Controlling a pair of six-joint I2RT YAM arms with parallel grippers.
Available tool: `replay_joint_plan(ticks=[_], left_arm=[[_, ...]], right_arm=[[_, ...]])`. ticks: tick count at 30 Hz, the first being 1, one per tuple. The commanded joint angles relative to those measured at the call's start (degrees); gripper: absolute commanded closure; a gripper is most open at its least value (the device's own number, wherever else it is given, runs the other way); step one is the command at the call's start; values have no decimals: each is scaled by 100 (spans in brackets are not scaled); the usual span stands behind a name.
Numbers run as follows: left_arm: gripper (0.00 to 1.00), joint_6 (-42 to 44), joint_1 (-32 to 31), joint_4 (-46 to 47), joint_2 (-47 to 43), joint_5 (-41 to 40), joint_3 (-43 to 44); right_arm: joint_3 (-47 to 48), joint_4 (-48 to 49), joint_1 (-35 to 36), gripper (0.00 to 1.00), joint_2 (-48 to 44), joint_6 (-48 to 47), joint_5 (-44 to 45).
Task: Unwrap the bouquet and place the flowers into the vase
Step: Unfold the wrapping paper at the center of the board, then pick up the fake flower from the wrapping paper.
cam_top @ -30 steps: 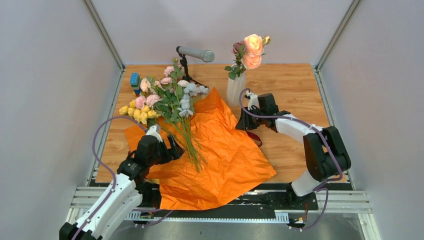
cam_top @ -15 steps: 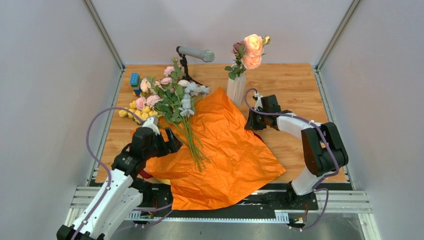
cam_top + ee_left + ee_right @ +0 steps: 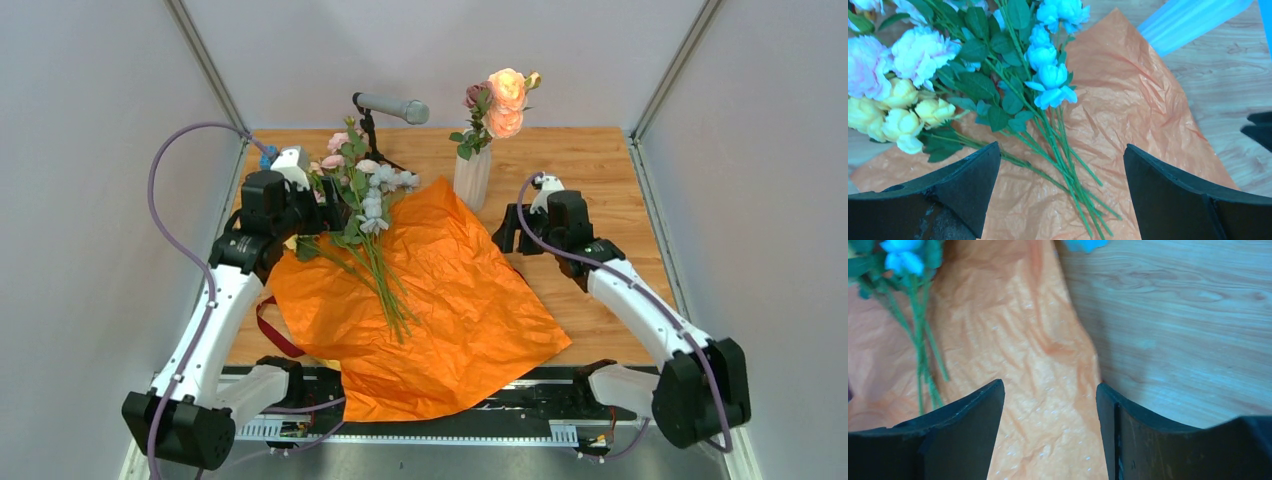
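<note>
1. Top external view: the crinkled orange paper sheet (image 3: 460, 300) lies spread open on the wooden counter (image 3: 590, 160), with its near edge overhanging toward the arm bases.
2. The loose artificial flowers (image 3: 365, 215) on long green stems lie across the left part of the sheet, heads at far left and stem ends toward the centre.
3. The tall ribbed white vase (image 3: 472, 180) stands upright just beyond the sheet's far corner and holds peach roses (image 3: 505, 100).
4. The left gripper (image 3: 1062, 147) hovers over the flower stems, jaws spread wide and holding nothing.
5. The right gripper (image 3: 1050, 385) hangs above the sheet's right edge, near the vase, jaws apart and empty.
6. A dark red ribbon (image 3: 268, 330) lies at the sheet's left edge.
</note>
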Motion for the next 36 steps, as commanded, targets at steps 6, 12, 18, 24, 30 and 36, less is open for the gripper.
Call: replay_joint_plan(ticks=[6, 12, 18, 24, 30, 36], left_arm=[[0, 502, 134, 1038, -207, -332, -343], [0, 874, 188, 642, -315, -531, -311], [0, 895, 189, 824, -558, -396, -515], [0, 970, 198, 773, -622, -554, -498], [0, 1047, 249, 718, -710, -653, -460], [0, 1004, 294, 755, -725, -511, -476]], right_arm=[[-675, 891, 2053, 37, -712, 1014, 589], [27, 1840, 3090, 41, 697, 1442, 695], [1516, 1842, 3310, 51, 2710, 1263, 377], [2932, 1448, 3291, 53, 4082, 1243, 369], [3932, 798, 3250, 60, 4952, 1235, 1103], [4020, 636, 3156, 61, 4991, 1241, 1522]])
